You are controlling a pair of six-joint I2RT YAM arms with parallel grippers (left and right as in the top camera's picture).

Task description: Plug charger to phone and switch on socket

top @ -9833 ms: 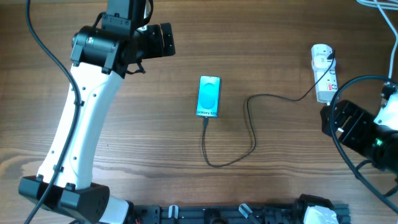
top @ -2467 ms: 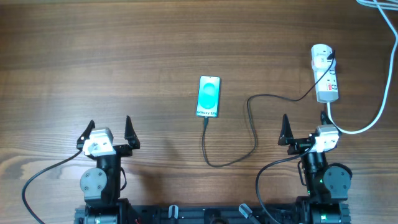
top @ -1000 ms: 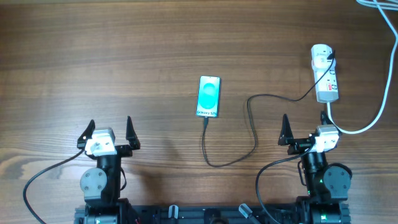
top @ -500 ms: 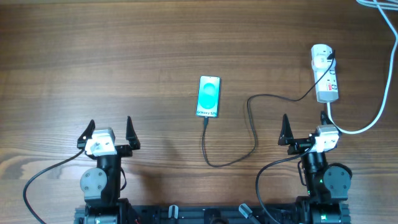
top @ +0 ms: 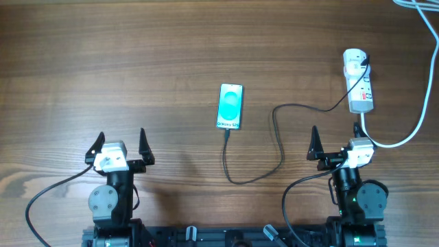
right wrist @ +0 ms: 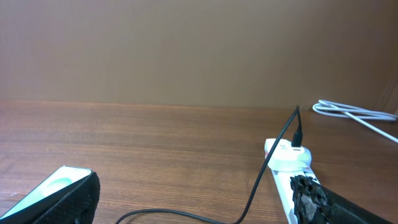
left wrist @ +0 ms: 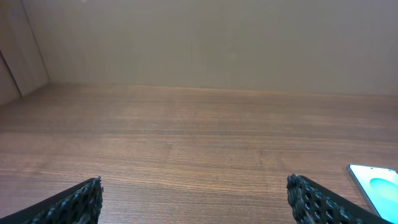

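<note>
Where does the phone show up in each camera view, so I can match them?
Overhead: the phone sits at the picture's centre, screen turquoise.
Left wrist: one corner of it, at the bottom right edge.
Right wrist: bottom left corner, partly cut off.
Shared landmark: the socket strip, upper right overhead, lower right in the right wrist view; not in left wrist.
</note>
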